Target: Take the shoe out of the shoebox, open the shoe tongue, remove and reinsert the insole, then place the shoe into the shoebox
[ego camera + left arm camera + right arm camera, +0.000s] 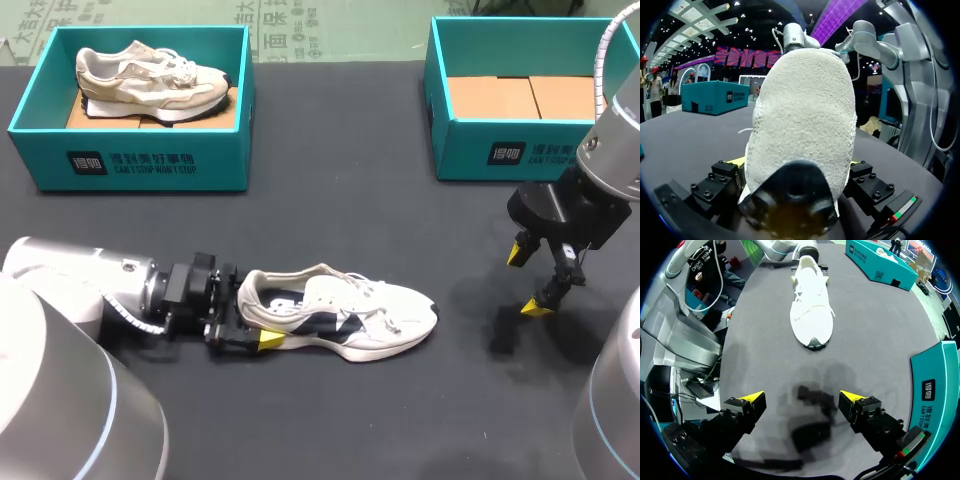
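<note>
White shoe (345, 318), nearest the head camera, lay on its sole on the black table (400, 220), at about 6 o'clock from the table's middle. Its heel was toward 9 o'clock and its toe toward 3 o'clock, with pale laces above a dark side panel. Our left gripper (252, 312) stood open around the heel, one yellow tip by the near edge of the sole. In the left wrist view the heel filled the space between the two fingers (720, 182), which stood open on either side of it. Our right gripper (528, 280) hung over the table at 3 o'clock from the shoe, well apart from it, fingers spread wide and holding nothing. The right wrist view showed only dark cloth between the tips, with the shoe's toe ahead. At 10 o'clock stood a teal shoebox (130, 165) holding a beige shoe (150, 78). At 2 o'clock we saw a second teal shoebox (520, 150) with a cardboard floor.
</note>
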`<state>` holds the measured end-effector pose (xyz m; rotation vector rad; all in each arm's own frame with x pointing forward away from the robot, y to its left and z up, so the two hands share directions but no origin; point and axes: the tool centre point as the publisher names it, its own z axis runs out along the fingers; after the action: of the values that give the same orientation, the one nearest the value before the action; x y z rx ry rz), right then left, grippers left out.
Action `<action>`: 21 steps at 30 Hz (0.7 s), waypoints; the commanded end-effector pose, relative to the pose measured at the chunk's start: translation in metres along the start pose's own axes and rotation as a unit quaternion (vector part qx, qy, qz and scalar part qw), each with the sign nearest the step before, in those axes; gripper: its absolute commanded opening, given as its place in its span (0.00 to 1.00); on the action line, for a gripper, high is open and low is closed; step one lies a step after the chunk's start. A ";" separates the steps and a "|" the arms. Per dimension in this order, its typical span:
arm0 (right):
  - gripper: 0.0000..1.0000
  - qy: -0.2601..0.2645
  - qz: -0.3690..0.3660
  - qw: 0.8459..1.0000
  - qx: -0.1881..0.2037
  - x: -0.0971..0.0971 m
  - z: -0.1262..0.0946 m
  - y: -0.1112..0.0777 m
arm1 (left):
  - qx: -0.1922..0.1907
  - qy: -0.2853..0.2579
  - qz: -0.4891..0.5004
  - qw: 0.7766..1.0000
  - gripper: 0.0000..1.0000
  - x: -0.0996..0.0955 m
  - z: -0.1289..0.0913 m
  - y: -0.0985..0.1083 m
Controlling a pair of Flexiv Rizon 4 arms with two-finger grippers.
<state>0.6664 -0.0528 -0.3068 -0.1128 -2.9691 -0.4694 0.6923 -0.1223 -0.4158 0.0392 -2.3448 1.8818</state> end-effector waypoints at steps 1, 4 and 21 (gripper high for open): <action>1.00 -0.001 0.000 1.000 0.000 0.001 0.000 0.000 | -0.004 0.002 -0.001 1.000 1.00 -0.004 0.008 0.000; 1.00 -0.001 0.000 1.000 0.000 0.001 0.000 0.000 | -0.004 0.004 -0.001 1.000 1.00 -0.004 0.010 0.001; 1.00 -0.001 0.000 1.000 0.000 0.001 0.000 0.000 | -0.004 0.031 0.005 0.999 0.00 -0.004 0.005 -0.002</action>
<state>0.6663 -0.0528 -0.3068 -0.1128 -2.9691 -0.4694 0.6927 -0.1281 -0.4147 -0.0254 -2.3235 1.8561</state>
